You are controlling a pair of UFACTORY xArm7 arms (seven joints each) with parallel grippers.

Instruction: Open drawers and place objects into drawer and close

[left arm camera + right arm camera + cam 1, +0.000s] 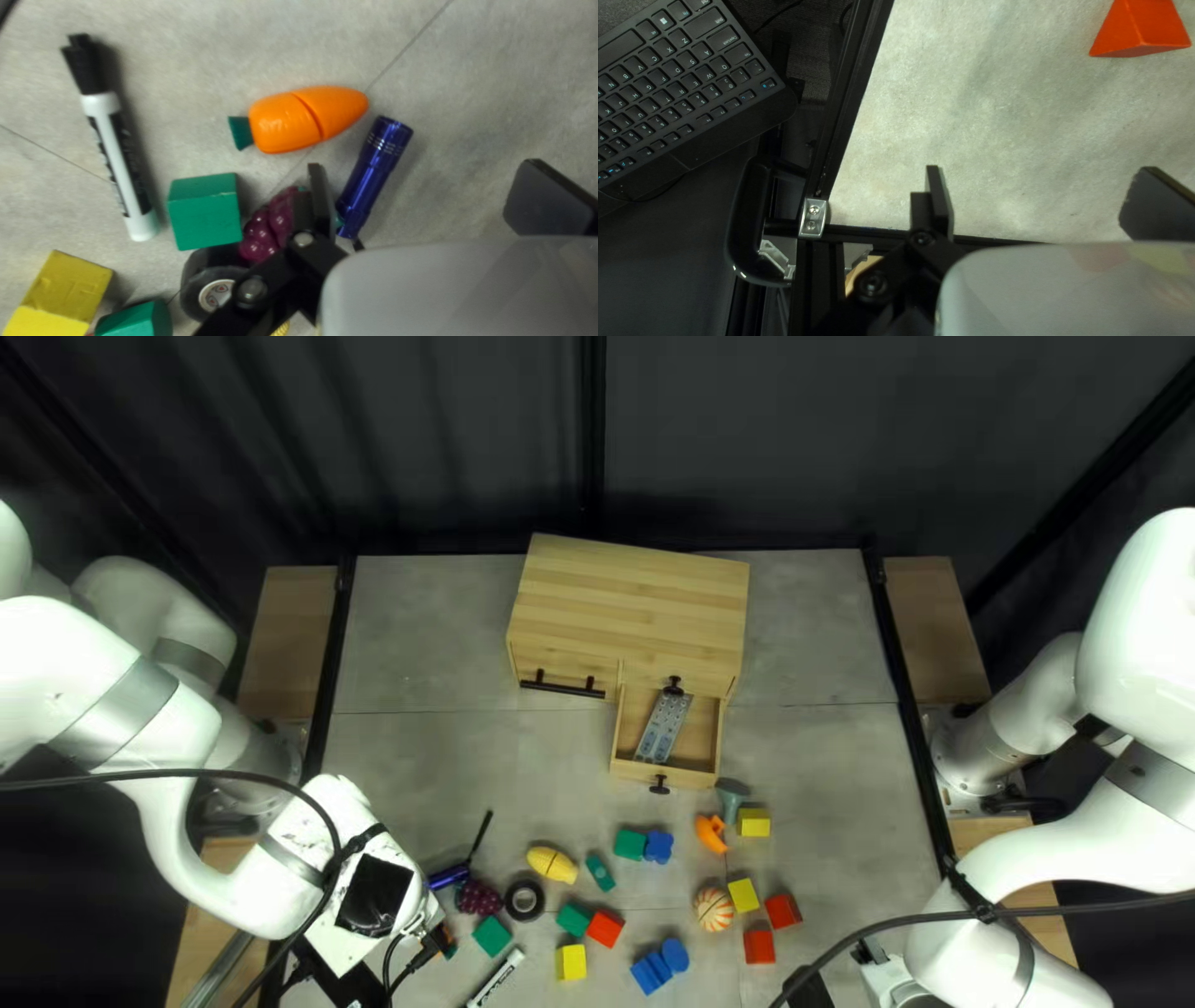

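The left wrist view is showing the left tool (436, 199) hanging released above the worktop (473, 74), its fingers spreading wide and gripping nothing. The blue flashlight (377, 168), probably the next thing for the drawer, is lying just beside one finger, toward the space between the two. It is likely behaving as a stiff, light piece, its smooth round barrel wanting to roll or slip, so mid-barrel, squarely across its length, is looking like the best hold. The carrot (286, 124) is lying ahead of the tool, near the flashlight's end. The grapes (268, 227) and black tape roll (215, 289) are crowding the near finger, threatening to catch it on the way down; the green block (205, 211) and marker (121, 165) are sitting farther out on that side.

The right wrist view is showing the right tool (1049, 199) likewise released, its fingers standing apart; a red block (1139, 28) is resting ahead of it, and a keyboard (666, 81) is lying off to one side, beyond the black rail (853, 93).

The top left view is showing the drawer (629, 768) standing open, well apart from both tools, a metal plate (664, 727) already lying inside.
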